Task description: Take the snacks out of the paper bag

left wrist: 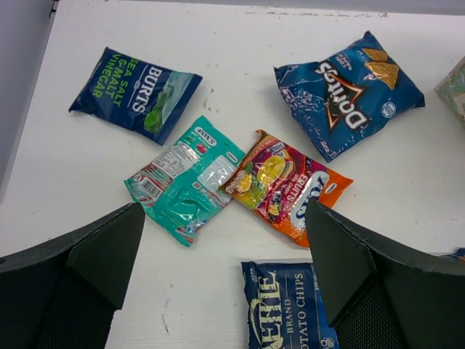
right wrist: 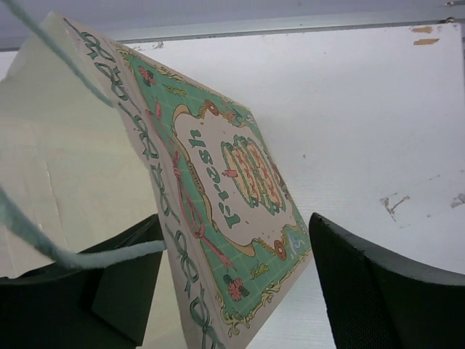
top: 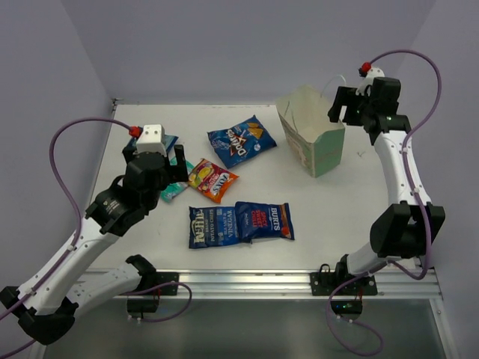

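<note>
The paper bag (top: 314,138) stands upright and open at the back right; no packet shows in it. Six snack packets lie on the table: a blue Doritos (top: 241,140), a red-orange one (top: 212,179), a teal one (top: 174,187), a blue Kettle (top: 212,226), a blue Burts (top: 263,221), and another blue Burts (left wrist: 136,93) behind my left arm. My left gripper (left wrist: 225,247) is open and empty, above the table between the teal packet (left wrist: 185,180) and the Kettle packet (left wrist: 287,305). My right gripper (right wrist: 236,276) is open, with the bag's printed wall (right wrist: 232,189) between its jaws.
A white string handle (right wrist: 73,254) crosses in front of my right gripper's left finger. The table's back edge meets the wall just behind the bag. The bag's corner (left wrist: 454,87) shows at the right edge of the left wrist view.
</note>
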You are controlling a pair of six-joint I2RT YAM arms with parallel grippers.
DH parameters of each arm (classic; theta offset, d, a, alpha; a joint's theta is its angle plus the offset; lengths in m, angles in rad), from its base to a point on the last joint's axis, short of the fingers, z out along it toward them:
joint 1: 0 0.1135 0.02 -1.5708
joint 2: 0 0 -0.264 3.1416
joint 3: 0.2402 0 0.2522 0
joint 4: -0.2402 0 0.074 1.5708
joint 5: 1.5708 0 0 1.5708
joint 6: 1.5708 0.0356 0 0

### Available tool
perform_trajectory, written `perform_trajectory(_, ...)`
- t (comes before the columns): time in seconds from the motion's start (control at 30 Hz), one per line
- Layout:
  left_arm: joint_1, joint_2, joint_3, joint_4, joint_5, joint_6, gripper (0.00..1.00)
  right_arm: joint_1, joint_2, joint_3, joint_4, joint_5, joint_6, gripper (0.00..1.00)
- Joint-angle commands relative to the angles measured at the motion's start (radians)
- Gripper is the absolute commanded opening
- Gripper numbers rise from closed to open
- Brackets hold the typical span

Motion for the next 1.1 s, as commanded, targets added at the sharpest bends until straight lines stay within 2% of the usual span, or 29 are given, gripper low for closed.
perform_trajectory(0.0, 0.006, 0.007, 0.043, 0.018, 0.010, -0.006, 1.00, -0.002, -0.066, 0.033, -0.004, 0.071, -0.027, 0.84)
perform_trajectory(0.37, 0.006, 0.009, 0.061, 0.006, 0.030, -0.012, 1.00, -0.004, -0.081, 0.063, -0.034, 0.135, -0.043, 0.85)
perform_trajectory(0.57, 0.006, 0.004, 0.071, -0.002, 0.028, -0.015, 1.00, -0.002, -0.136, 0.016, -0.014, 0.148, -0.047, 0.84)
perform_trajectory(0.77, 0.006, 0.009, 0.081, -0.006, 0.031, -0.013, 1.00, -0.004, -0.181, -0.006, -0.020, 0.137, -0.044, 0.85)
perform_trajectory(1.07, 0.006, 0.009, 0.115, -0.017, 0.025, -0.001, 1.00, -0.002, -0.262, -0.018, -0.076, 0.040, -0.052, 0.86)
